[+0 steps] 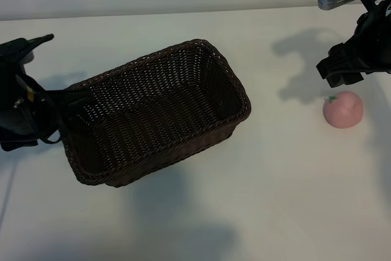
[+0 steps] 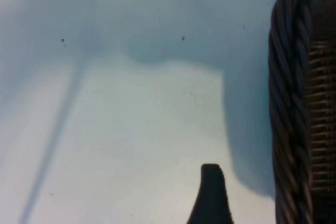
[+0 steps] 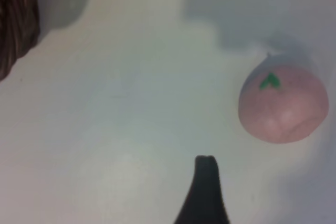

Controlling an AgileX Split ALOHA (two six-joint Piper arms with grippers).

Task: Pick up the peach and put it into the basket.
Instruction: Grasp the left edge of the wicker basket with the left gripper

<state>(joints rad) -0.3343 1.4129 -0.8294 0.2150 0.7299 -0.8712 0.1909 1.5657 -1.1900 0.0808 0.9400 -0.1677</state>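
1. Nearest of all is the basket, a dark woven thing sitting skewed on the white table, its hollow showing nothing but wicker.
2. Over to the right, well apart from the basket, the peach rests on the table with its little green leaf turned up.
3. Just above and beside the peach hangs the right gripper, pointing steeply down, its jaws spread wide and nothing between them; it is not touching the fruit.
4. At the basket's left end sits the left gripper, close against the braided rim, jaws likewise wide apart and gripping nothing that I can see.
5. From the left wrist camera, the rim runs right alongside one dark fingertip.
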